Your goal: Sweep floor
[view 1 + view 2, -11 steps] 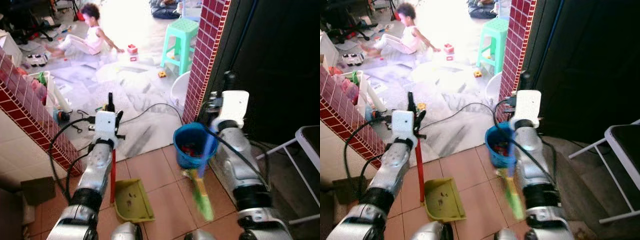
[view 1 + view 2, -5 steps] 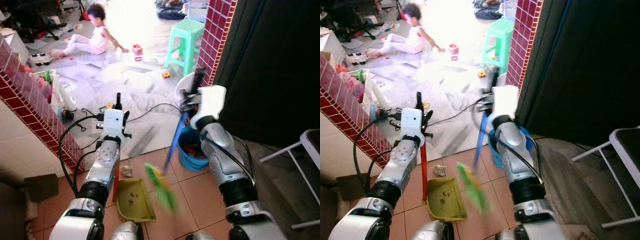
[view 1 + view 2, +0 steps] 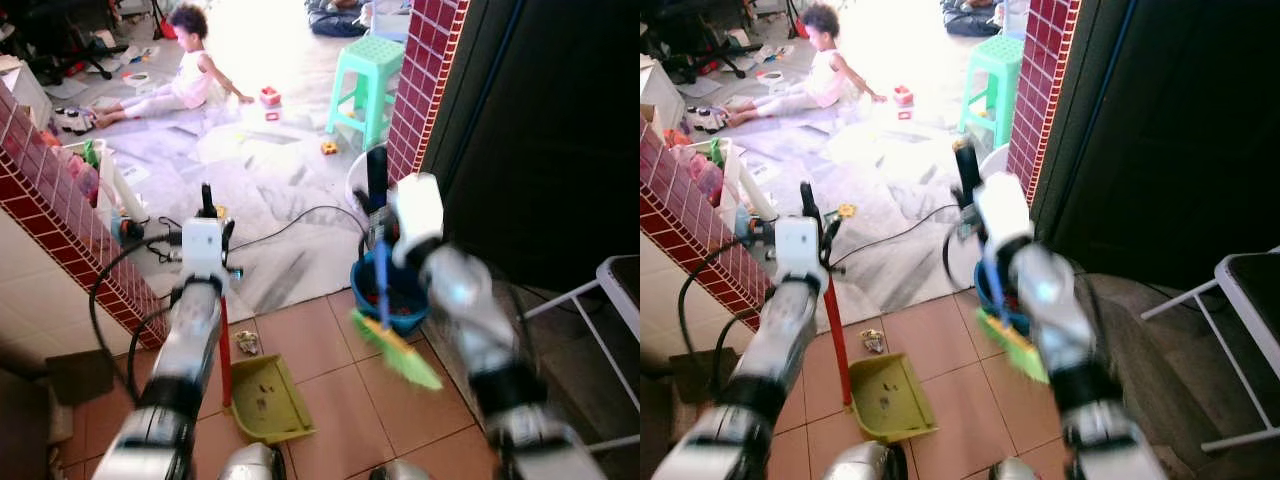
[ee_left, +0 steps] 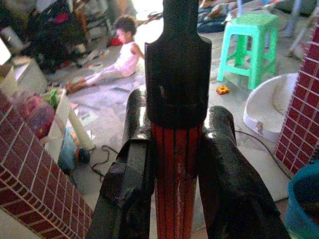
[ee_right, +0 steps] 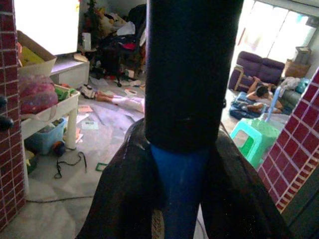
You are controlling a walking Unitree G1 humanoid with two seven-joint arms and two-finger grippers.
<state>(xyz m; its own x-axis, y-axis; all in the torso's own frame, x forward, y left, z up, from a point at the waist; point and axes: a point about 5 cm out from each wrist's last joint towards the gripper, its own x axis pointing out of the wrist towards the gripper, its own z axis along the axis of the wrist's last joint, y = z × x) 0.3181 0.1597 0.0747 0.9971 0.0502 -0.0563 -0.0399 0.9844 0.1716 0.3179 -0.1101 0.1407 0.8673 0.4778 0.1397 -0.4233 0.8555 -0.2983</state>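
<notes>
1. The left gripper was closed around the red handle of the dustpan; both black fingers pressed the shaft just below its black cap, which hid only the middle of the scene beyond.
2. The dustpan, olive green, rested on the tiled floor with its handle rising upright; specks lay in its tray, too small to identify.
3. The right gripper was clamped on the blue handle of the broom, the black grip end of the handle blocking the centre of the right wrist view.
4. The broom's green bristle head hung just in front of the blue bucket, smeared by motion blur; whether it touched the floor could not be told.
5. The right arm was likewise blurred in both eye views, and its outline was unclear.
6. A small piece of crumpled debris lay on the tiles just beside the dustpan handle.
7. The bucket's contents were partly hidden behind the broom; only reddish items could be made out.
8. A black cable ran across the grey mat beyond the tiles.
9. A child sat on the floor far back, near a green stool, under overexposed light.
10. A white chair was cut off at the picture's right edge.
</notes>
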